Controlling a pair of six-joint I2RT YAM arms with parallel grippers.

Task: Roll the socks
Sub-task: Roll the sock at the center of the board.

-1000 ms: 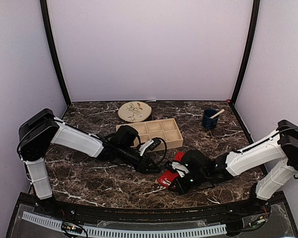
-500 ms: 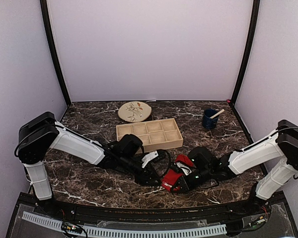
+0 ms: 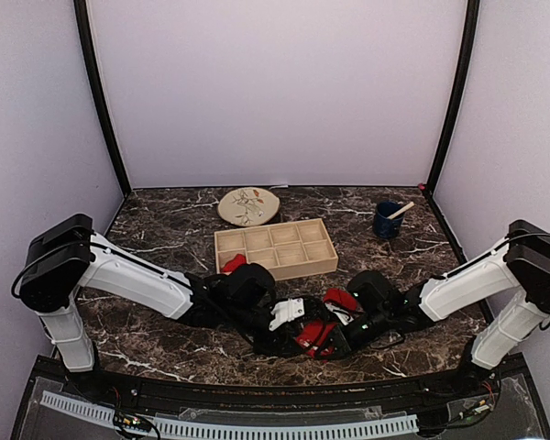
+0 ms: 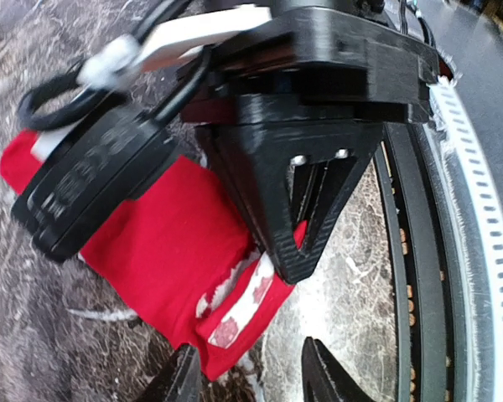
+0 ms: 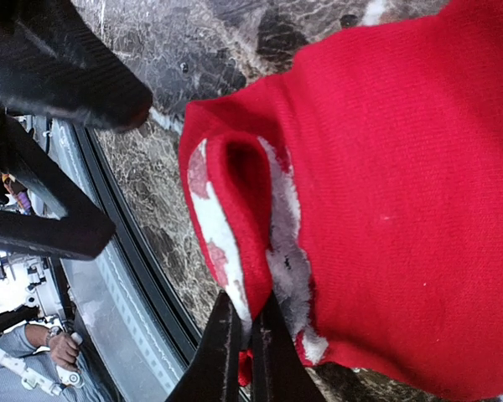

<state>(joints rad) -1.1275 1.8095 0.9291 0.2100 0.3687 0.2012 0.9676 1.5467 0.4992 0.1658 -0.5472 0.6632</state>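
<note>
Dark marble with white veins covers the table (image 3: 156, 344). We find the near sock (image 3: 314, 335) lying on it close to the near edge, a little right of centre, between the two wrists. It is bright red, with pale patches along its folded edge. The right gripper (image 5: 246, 316) has its fingers pressed together on that folded edge, pinching the fabric. The left gripper (image 4: 250, 378) sits just left of it, jaws apart with bare marble showing between them. The sock's corner lies just beside one finger and is not pinched.

We see the far sock (image 3: 234, 263) as a small red lump beyond the left arm, which partly hides it. It is in the near left compartment of the wooden tray (image 3: 293, 269). Farther back, a patterned plate (image 3: 248, 205) sits left of centre, and a blue cup (image 3: 385, 223) with a stick in it stands at the far right. Pale walls close in the table on three sides.
</note>
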